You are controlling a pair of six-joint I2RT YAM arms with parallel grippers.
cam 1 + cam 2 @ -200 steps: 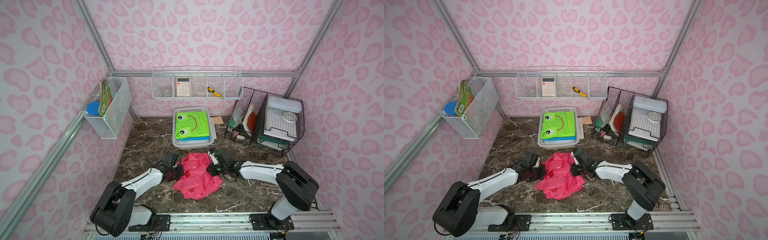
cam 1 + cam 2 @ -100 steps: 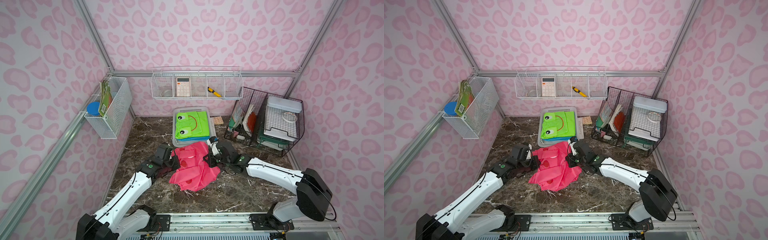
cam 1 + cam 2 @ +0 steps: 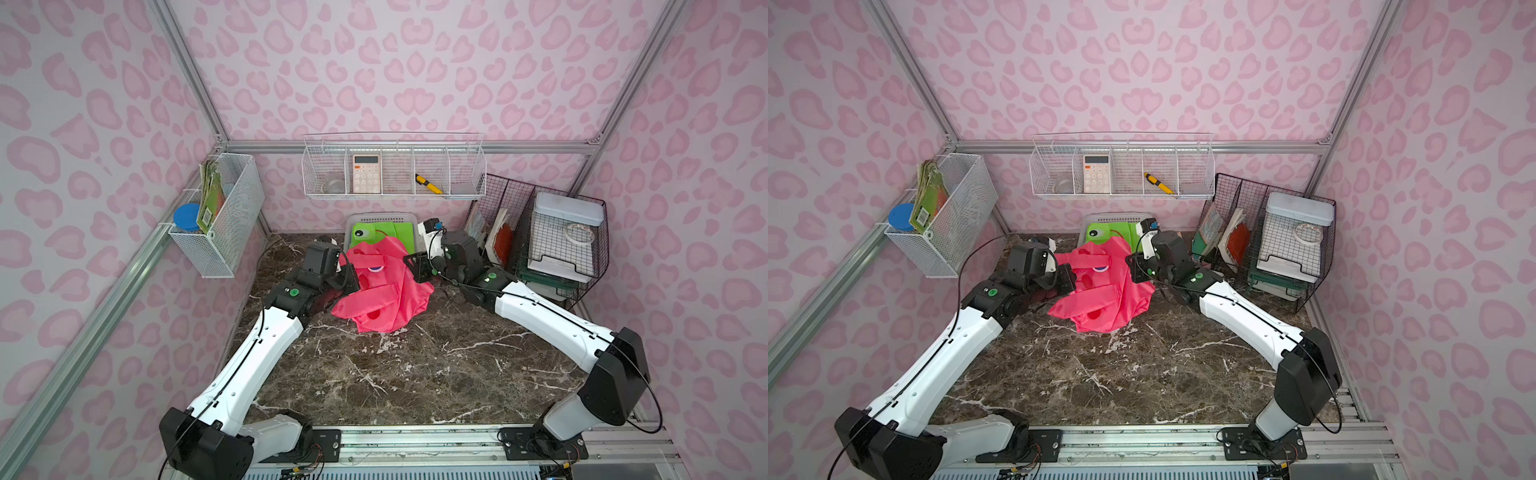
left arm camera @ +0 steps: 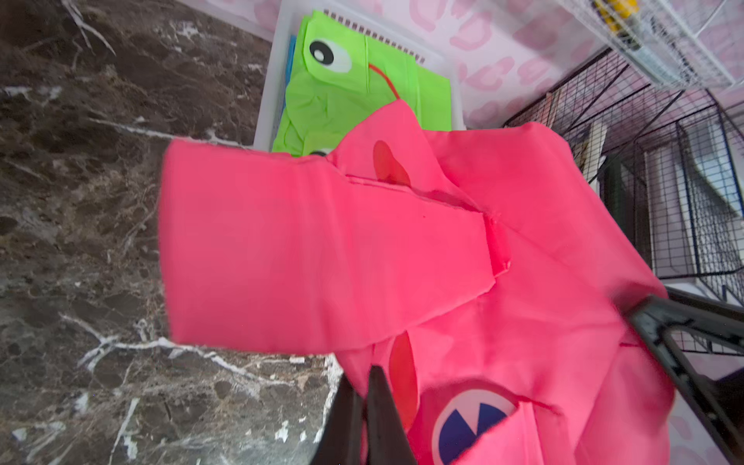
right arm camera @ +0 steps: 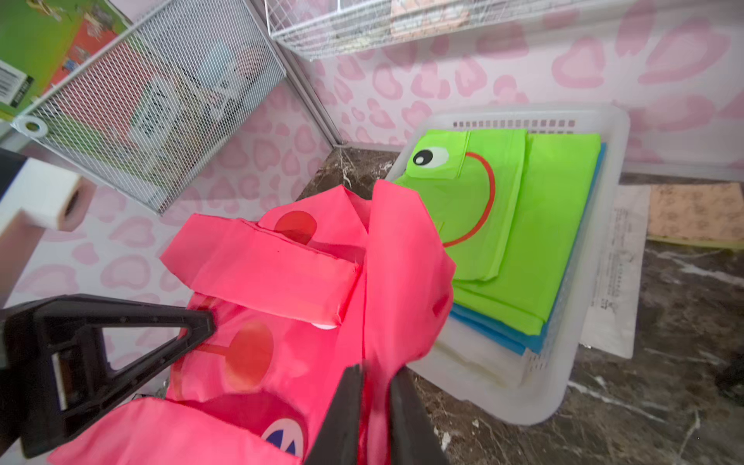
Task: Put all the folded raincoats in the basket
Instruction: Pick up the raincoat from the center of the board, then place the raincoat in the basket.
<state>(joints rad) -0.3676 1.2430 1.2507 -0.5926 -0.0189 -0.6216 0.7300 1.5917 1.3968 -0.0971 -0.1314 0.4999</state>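
- Two grippers, left gripper (image 4: pixel 364 386) and right gripper (image 5: pixel 374 378), each clamp raincoat (image 3: pixel 382 286) edges.
- Raincoat hangs at basket (image 3: pixel 384 217) near rim; green coat (image 3: pixel 399 232) lies inside.

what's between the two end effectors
The pink raincoat, stretched between the left end effector and right end effector, both shut on its edges; both top views show it.

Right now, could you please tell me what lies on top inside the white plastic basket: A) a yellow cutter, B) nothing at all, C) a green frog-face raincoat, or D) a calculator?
C, since the green frog-face raincoat lies folded on top in the basket, over a blue layer.
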